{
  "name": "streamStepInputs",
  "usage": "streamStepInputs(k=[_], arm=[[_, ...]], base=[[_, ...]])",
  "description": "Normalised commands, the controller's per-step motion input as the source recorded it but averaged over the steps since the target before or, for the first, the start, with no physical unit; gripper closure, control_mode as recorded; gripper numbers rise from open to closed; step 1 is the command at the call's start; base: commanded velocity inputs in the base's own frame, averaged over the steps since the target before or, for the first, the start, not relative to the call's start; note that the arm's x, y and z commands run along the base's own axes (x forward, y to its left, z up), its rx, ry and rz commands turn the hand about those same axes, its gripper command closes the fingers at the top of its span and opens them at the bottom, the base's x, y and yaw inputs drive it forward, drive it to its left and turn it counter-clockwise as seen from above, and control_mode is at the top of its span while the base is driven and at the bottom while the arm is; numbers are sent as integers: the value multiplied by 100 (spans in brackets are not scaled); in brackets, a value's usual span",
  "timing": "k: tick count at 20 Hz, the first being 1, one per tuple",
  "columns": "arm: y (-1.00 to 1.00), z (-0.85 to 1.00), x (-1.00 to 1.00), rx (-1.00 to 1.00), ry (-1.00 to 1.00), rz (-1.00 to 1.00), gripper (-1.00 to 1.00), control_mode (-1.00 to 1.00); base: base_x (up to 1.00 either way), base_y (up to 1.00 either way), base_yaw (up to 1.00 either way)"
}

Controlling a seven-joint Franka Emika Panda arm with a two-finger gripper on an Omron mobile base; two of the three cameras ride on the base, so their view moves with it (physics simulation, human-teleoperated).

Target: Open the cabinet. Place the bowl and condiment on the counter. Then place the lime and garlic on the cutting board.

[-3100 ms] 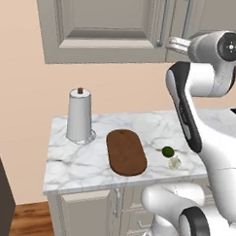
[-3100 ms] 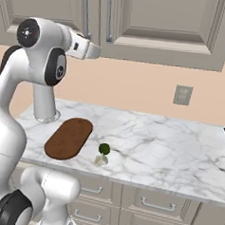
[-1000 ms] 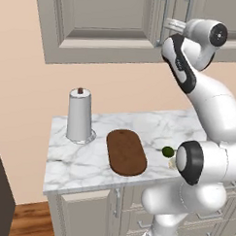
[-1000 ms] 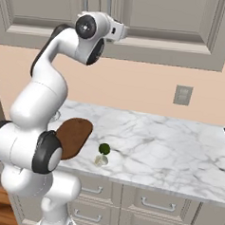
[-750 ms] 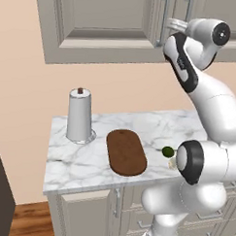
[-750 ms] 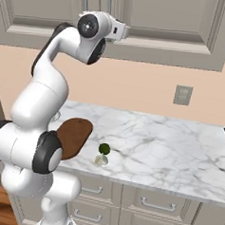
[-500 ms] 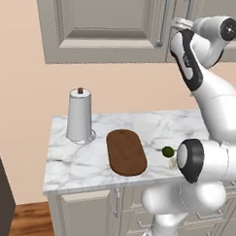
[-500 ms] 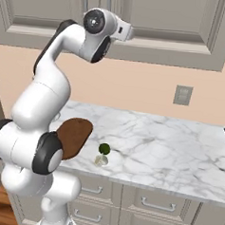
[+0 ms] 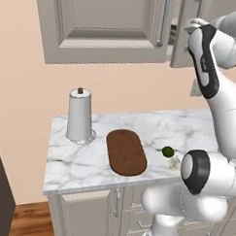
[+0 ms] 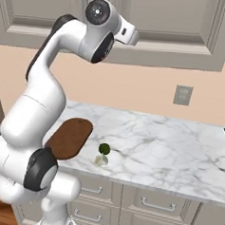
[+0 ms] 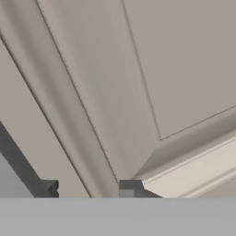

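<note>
A white Franka arm reaches up to the wall cabinet (image 9: 109,27), where the right-hand door (image 9: 189,33) stands swung part-way out from the frame, showing a dark gap beside the closed left door's bar handle (image 9: 163,22). The hand (image 11: 87,188) sits hard against the door panel, its two dark finger tips (image 11: 50,186) standing apart on either side of a raised strip of the door; whether they pinch that strip or merely straddle it cannot be told from here.

Down on the marble desk (image 9: 153,126), the lime (image 9: 167,151) lies just beside the garlic (image 9: 174,163), both off the right end of the dark wooden cutting board (image 9: 126,151). A paper-towel roll (image 9: 79,115) stands near the wall to the board's left. The bowl and condiment bottle are presumably behind the doors.

The chief risk appears to be a lost hold: if the fingers are not truly clamped, the door may slip free and stop half open, leaving too narrow a gap to reach inside. Pulling off the door's swing arc could also jam the hand against the panel or strain the hinge. A door flung too wide might strike the arm's upper link (image 9: 205,60), which hangs close by.
</note>
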Motion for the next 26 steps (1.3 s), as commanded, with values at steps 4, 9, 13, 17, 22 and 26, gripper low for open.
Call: streamStepInputs(k=[4, 9, 13, 17, 22, 26], arm=[[-100, -6, -100, 4, 14, -3, 100, -100], [-100, -25, -98, 1, 3, 0, 100, -100], [-100, -34, -91, 1, 0, 0, 100, -100], [-100, -38, -79, 0, 0, 0, -100, -100], [-26, 5, -95, -10, 0, -1, -100, -100], [82, 9, -100, -58, 0, 2, -100, -100]], base=[[0, 0, 0], [0, 0, 0], [0, 0, 0], [0, 0, 0], [0, 0, 0], [0, 0, 0]])
